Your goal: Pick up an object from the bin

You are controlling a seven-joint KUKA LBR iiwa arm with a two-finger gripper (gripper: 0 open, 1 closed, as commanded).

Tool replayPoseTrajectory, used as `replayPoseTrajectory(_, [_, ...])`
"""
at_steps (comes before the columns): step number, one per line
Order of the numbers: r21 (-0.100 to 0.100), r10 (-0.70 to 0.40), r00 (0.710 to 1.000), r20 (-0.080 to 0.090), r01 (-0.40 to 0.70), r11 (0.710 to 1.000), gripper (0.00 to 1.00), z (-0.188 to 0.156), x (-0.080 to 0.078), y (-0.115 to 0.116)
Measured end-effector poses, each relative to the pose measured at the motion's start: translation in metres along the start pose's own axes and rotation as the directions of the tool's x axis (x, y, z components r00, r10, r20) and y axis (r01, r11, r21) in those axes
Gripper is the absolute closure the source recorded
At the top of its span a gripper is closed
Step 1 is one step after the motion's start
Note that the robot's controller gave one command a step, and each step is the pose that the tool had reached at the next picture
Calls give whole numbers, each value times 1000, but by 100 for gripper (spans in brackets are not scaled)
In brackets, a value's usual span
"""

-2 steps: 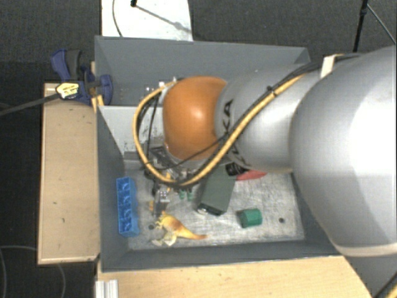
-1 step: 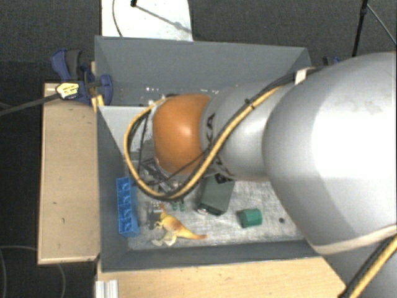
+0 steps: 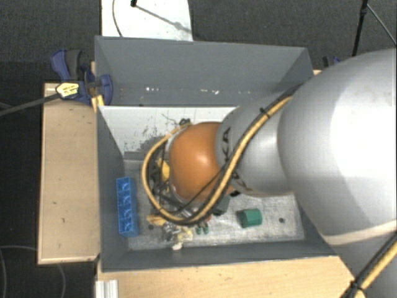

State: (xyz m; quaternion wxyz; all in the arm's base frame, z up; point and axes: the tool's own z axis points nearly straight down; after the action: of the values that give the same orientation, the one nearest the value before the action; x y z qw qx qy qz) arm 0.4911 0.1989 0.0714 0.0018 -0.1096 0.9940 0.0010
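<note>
Gripper [image 3: 169, 220] is being observed low in the bin [image 3: 111, 166], toward 7 o'clock of the bin floor, and is being largely hidden by the orange cover [image 3: 193, 157] fixed to the wrist. Whether it is being held released or clenched cannot be told, as its working end is being masked by that cover and by the yellow-and-black cable [image 3: 227, 171] looped round the wrist. Whether anything is being grasped cannot be told either.

Camera view: the arm [image 3: 322, 160] is being extended into the bin from 3 o'clock, and much of the floor's right half is being covered by its grey casing. A small heap [image 3: 175, 233] of pale, tan and dark bits is being recorded at 6 o'clock of the gripper, just beside it and near the front wall; contact between the two cannot be confirmed. This heap is being taken as the thing nearest the gripper. A blue ridged block [image 3: 127, 206] is being noted at 9 o'clock of the gripper, lying lengthwise along the left wall, apart from the heap. A small green block [image 3: 250, 217] is being noted at 3 o'clock of the gripper, alone on bare floor and well apart from the blue ridged block. A smaller dark green piece [image 3: 202, 228] is being seen between the heap and the small green block, close to the cable loop.
</note>
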Motion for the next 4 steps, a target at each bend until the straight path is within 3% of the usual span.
replayPoseTrajectory(2, [-1,5,1000,1,-5,1000,100,0,0,0])
replayPoseTrajectory(3, [-1,-70,998,-3,70,998,100,1,-26,19])
replayPoseTrajectory(4, [-1,-69,998,-3,69,998,100,1,-26,19])
